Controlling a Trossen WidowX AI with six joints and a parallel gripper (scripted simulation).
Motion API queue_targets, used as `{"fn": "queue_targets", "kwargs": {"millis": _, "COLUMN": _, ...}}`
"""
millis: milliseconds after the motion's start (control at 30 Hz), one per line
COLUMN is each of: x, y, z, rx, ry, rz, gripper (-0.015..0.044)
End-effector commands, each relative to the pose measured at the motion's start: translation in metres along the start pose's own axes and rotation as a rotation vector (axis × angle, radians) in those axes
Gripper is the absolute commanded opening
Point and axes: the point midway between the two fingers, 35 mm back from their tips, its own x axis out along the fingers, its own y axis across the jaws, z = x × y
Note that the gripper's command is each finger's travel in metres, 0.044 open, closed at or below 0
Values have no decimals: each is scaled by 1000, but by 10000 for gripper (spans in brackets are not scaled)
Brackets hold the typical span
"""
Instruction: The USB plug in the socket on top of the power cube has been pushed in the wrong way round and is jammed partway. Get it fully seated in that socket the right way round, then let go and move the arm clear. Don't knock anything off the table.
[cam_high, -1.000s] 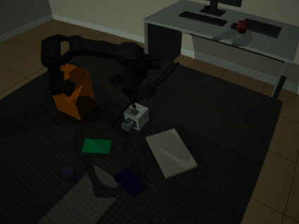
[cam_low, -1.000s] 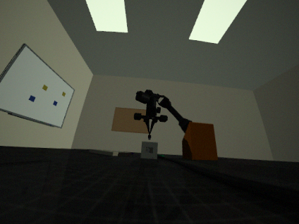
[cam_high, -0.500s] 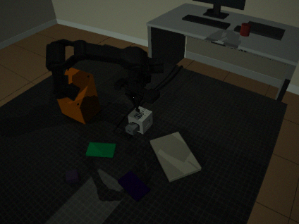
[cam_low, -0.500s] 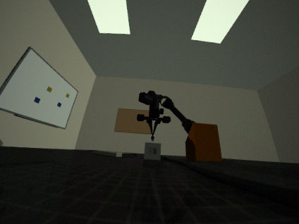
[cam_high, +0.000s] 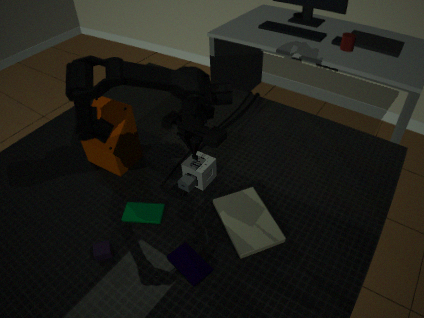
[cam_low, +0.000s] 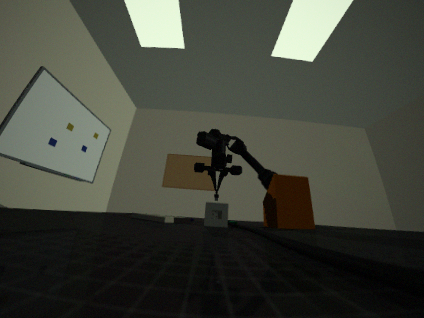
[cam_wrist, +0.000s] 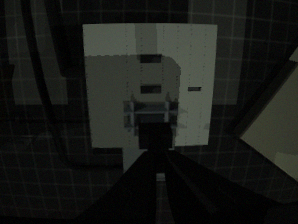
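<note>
Black two-fingered gripper (cam_high: 194, 152) (cam_low: 216, 194) (cam_wrist: 158, 160): clamped on small black USB plug (cam_low: 216, 198) (cam_wrist: 155, 135) | towards 6 o'clock on white boxy power cube (cam_high: 208, 176) (cam_low: 209, 215) (cam_wrist: 107, 105), wrist view | re-jamming risked if misalignment is pressed

The robot's body is a matte black arm (cam_high: 135, 72) (cam_low: 254, 162) of chunky, blocky joint housings and slimmer links. Its black parallel-jaw gripper (cam_high: 194, 150) (cam_low: 216, 196) (cam_wrist: 158, 160) has long fingers that taper toward narrow tips, with dark, blocky lugs flanking them in the exterior view.

walls (cam_high: 165, 25) (cam_low: 240, 165): beige | floor (cam_high: 30, 105): tiled | desk (cam_high: 240, 37): grey | ceiling panels (cam_low: 157, 22): lit
</note>
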Motion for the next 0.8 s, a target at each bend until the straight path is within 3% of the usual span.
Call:
{"fn": "queue_targets", "kwargs": {"millis": 0, "x": 1, "y": 0, "z": -1, "rx": 2, "ry": 8, "rz": -1, "gripper": 0}}
{"fn": "queue_targets", "kwargs": {"millis": 767, "x": 4, "y": 0, "z": -2, "rx": 4, "ry": 23, "rz": -2, "gripper": 0}}
